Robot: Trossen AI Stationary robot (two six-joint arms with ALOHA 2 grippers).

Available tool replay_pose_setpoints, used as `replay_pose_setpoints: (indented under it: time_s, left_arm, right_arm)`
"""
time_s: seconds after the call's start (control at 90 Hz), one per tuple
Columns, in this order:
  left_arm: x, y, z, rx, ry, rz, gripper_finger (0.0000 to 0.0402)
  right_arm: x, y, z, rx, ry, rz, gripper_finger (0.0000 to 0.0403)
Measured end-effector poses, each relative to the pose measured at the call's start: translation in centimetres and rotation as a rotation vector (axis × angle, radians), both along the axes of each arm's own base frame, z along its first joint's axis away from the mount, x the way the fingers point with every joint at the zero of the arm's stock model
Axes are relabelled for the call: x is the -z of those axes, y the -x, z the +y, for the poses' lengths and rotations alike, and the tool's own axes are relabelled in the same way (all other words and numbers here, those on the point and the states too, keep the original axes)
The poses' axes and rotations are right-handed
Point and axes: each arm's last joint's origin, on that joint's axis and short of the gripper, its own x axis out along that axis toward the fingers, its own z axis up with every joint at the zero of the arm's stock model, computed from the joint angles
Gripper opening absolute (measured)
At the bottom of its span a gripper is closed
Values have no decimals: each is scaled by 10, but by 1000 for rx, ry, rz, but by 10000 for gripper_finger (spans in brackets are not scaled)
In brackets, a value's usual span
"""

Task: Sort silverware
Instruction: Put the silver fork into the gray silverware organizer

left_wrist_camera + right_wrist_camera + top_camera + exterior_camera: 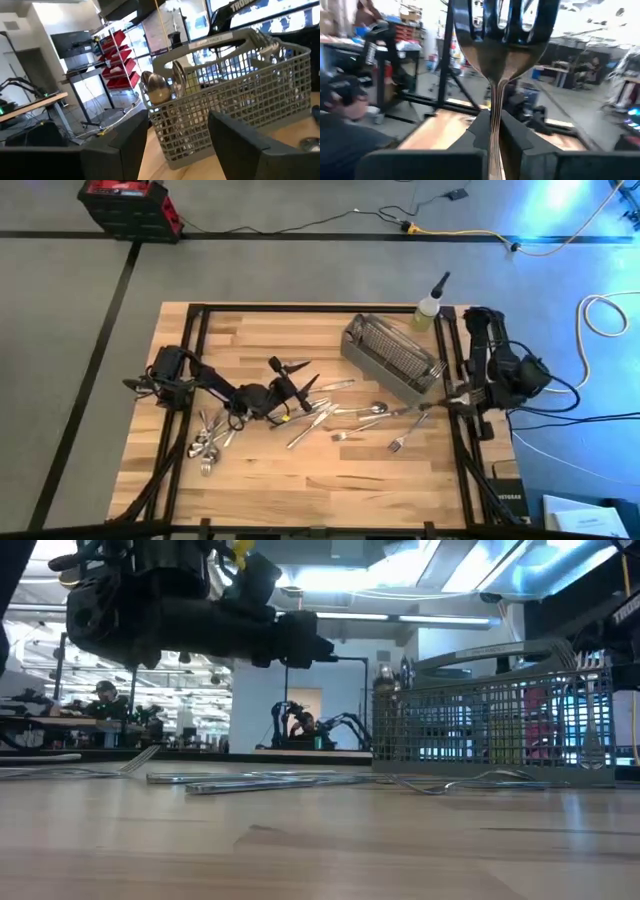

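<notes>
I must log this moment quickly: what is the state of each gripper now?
Left gripper: open, holding nothing, pointed at the mesh basket.
Right gripper: closed on a fork.

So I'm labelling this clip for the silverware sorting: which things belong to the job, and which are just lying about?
Job:
- loose silverware
- fork in right gripper
- mesh basket
- left gripper, open

Lying about:
- squeeze bottle
- red case

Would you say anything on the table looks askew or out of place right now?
Yes: the mesh basket sits at a slant to the table edges, and loose silverware is strewn unsorted across the middle. The right gripper grips a fork; the left gripper is open.
</notes>
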Motion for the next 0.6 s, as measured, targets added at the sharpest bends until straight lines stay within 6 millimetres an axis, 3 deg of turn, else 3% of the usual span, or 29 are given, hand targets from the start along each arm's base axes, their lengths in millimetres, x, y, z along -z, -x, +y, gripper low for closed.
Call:
replay_pose_setpoints:
  time_s: [0.167, 0.4, 0.5, 0.6]
  left_arm:
    - [2, -2, 3, -1, 10, 15, 193]
    - [3, -2, 5, -1, 17, 16, 193]
    - [1, -3, 4, 47, 38, -18, 193]
    - [-9, -16, -2, 260, 34, -72, 193]
  right_arm:
    - [10, 1, 15, -201, 84, 6, 0]
    - [16, -6, 28, -274, 128, 45, 0]
    - [11, -14, 28, -163, 122, 77, 0]
    - [4, -25, 26, -12, 121, 88, 0]
